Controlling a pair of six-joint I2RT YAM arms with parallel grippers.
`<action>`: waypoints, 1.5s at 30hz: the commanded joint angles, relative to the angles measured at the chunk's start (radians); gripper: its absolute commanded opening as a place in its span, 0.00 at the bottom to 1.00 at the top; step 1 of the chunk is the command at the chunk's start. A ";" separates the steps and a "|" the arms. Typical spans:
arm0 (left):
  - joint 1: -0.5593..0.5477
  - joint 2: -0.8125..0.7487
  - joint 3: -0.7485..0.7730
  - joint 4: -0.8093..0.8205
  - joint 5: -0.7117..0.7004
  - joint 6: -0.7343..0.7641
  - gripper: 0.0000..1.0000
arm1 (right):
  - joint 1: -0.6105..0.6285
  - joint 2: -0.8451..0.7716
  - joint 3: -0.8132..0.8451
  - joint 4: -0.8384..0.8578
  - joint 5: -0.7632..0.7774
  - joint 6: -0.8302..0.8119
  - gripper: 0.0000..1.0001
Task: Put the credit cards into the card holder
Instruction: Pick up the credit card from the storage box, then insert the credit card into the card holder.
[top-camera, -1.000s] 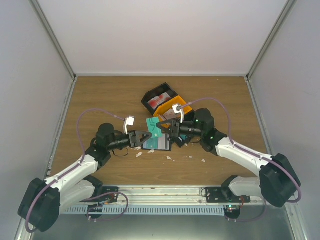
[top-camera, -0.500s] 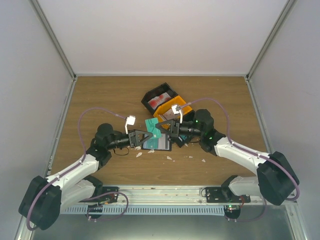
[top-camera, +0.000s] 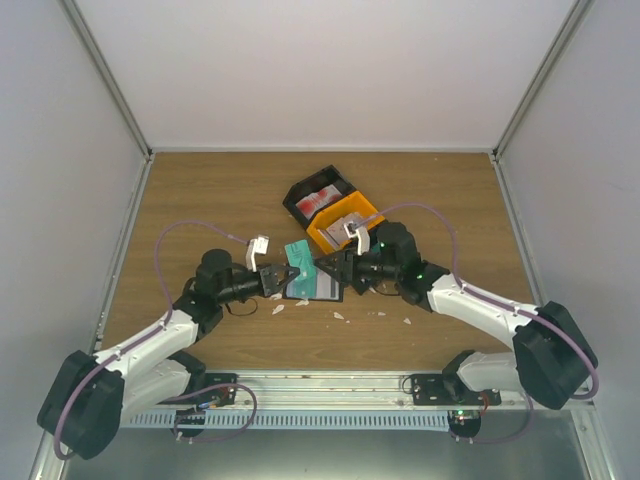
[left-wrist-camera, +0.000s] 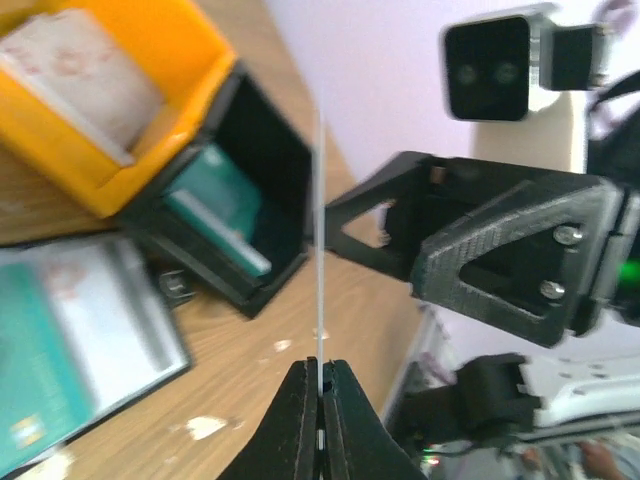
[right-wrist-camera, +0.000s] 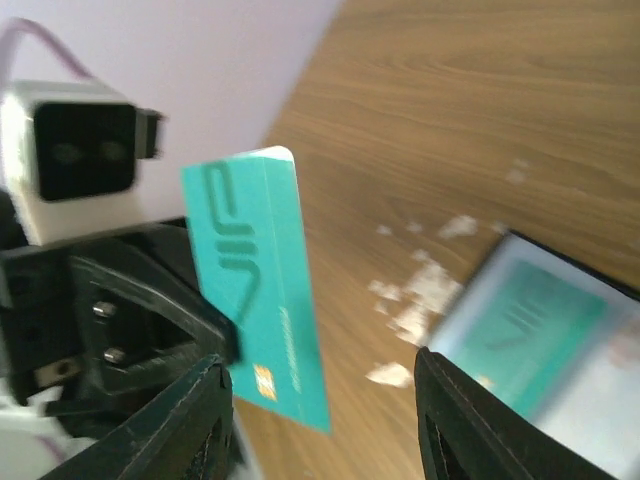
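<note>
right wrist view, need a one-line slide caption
Left claw pinches a teal card; right claw open beside it, card holder open on the table

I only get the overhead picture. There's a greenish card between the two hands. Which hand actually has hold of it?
Observer: The left hand. Its own camera shows its fingers pinched shut on the teal card, seen edge-on.
Operator: So what's the other one doing?
Observer: The right hand is open. Its fingers stand apart on either side of the card and are not clamping it.
Operator: Is anything printed on the card?
Observer: Yes, a dark looping mark on its face, and a small orange patch near its lower end.
</note>
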 joint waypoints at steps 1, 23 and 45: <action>0.003 0.032 0.023 -0.194 -0.141 0.114 0.00 | 0.039 0.012 0.029 -0.292 0.257 -0.100 0.52; 0.003 0.481 0.152 -0.193 0.026 0.155 0.00 | 0.068 0.144 0.070 -0.643 0.603 -0.067 0.51; 0.003 0.595 0.220 -0.158 0.044 0.095 0.00 | 0.032 0.170 0.097 -0.532 0.597 -0.156 0.47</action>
